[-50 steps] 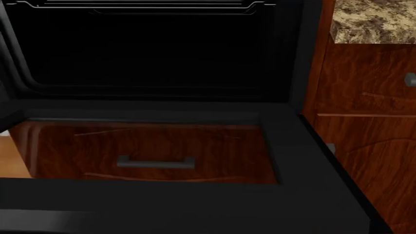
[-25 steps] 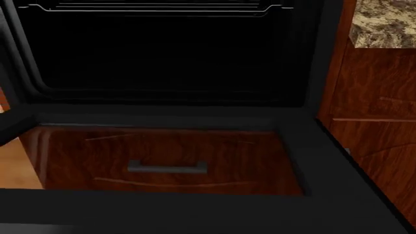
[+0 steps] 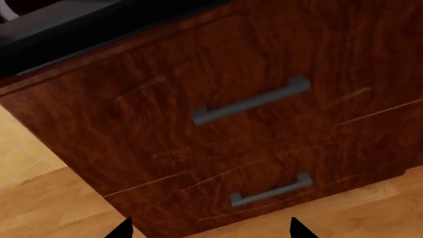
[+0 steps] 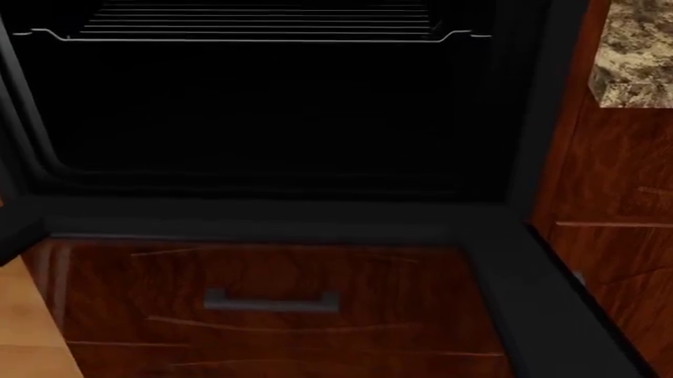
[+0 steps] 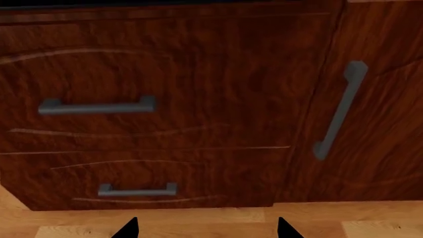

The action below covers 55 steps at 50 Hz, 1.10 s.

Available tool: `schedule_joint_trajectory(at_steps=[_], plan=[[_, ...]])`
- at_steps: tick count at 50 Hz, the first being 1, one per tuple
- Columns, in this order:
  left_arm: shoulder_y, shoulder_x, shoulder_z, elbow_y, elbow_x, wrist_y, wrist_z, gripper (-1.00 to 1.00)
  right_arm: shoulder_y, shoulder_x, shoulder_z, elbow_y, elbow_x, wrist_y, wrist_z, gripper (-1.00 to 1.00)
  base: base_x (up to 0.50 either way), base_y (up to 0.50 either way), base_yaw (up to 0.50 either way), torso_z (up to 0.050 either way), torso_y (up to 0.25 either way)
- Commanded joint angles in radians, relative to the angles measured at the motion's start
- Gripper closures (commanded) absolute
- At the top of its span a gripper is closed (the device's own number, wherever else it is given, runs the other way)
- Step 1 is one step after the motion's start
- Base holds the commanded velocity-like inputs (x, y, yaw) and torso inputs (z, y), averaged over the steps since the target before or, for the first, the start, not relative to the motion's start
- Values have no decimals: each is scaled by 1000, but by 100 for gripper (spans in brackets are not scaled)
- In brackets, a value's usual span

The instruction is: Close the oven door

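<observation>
The oven door [image 4: 549, 293] lies open and flat in the head view, its thick black frame surrounding a glass pane [image 4: 263, 272] through which the wooden drawers below show. Behind it is the dark oven cavity [image 4: 263, 118] with a wire rack [image 4: 252, 33]. Neither gripper appears in the head view. In the left wrist view my left gripper [image 3: 210, 230] is open with nothing between its tips, low in front of the drawers, and a black edge [image 3: 66, 29] of the door shows above them. My right gripper [image 5: 207, 229] is also open and holds nothing, low over the floor.
Reddish wooden drawers with grey bar handles [image 5: 96, 106] [image 3: 251, 100] sit under the oven. A cabinet door with a vertical grey handle [image 5: 340, 109] stands beside them. A speckled stone countertop [image 4: 634, 55] is at the upper right. Light wooden floor [image 5: 198, 220] runs along the base.
The head view has shifted: oven cavity, rack and door frame slid down and right in the picture, and the door's front rail left the frame. The door stays open and flat.
</observation>
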Motion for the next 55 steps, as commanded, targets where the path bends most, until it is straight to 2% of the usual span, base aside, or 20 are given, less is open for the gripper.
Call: schedule_joint_trajectory(at_steps=[1,10,12,13,15,17,18,19,21,23,27,28,30,38,39,44,46,47,49,55], plan=[[3,-4,5,20,-2,-15,-4,-100,0,2,-7,-5,0,1,3,-100,199,63,0,0,0],[6,-11,4,39,-7,-21,-7,-100,-2,6,-6,-15,6,3,7,-100,169,82,0,0,0],[-34,33,10,-166,9,126,3,-100,-1,6,-4,-12,9,1,7,-100,133,82,0,0,0],[-3,-4,7,-16,-6,-2,-5,-100,-2,7,-5,-14,8,2,9,-100,133,82,0,0,0],[4,-9,8,33,-9,-19,-6,-100,-2,8,-3,-18,11,1,8,-100,129,84,0,0,0],[-1,-5,8,14,-9,-8,-6,-100,-1,7,-4,-15,11,-2,7,-100,125,84,0,0,0],[-28,26,10,-136,1,103,1,-100,-1,6,-5,-12,12,-3,5,-100,133,78,0,0,0],[-4,-5,8,3,-10,1,-7,-100,1,5,-6,-8,10,-5,7,-100,133,82,0,0,0],[1,-11,7,34,-14,-22,-9,-100,-1,7,-5,-13,12,-5,8,-100,129,80,0,0,0],[-18,16,13,-91,-1,76,-4,-100,-2,8,-5,-13,12,-8,8,-100,127,82,0,0,0],[6,-13,12,44,-15,-23,-11,-100,-6,11,-5,-21,14,-8,10,-100,122,80,0,0,0],[-21,16,14,-95,-3,76,-5,-100,-6,10,-3,-18,15,-17,8,-100,117,78,0,0,0],[-1,-9,13,24,-13,-13,-12,-100,-4,8,-2,-10,18,-19,5,-100,119,76,0,0,0],[0,-13,11,27,-21,-14,-10,-100,0,6,-8,-10,19,-11,8,-100,82,8,0,0,0],[-28,23,17,-123,-7,107,-1,-100,0,8,-7,-8,18,-14,10,-100,78,0,0,0,0],[-1,-13,15,25,-21,-10,-11,-100,-3,10,-6,-14,21,-14,13,-100,75,0,0,0,0],[2,-15,16,32,-22,-15,-13,-100,-2,9,-8,-12,20,-16,12,-100,76,0,0,0,0],[-26,21,21,-118,-7,108,-4,-100,-1,7,-9,-4,20,-20,8,-100,74,0,0,0,0],[-1,-16,14,33,-27,-16,-14,-100,5,3,-7,19,22,-28,4,-100,74,0,0,0,0],[-10,-2,20,-28,-19,32,-12,-100,2,7,-8,4,31,-21,1,-100,76,0,0,0,0]])
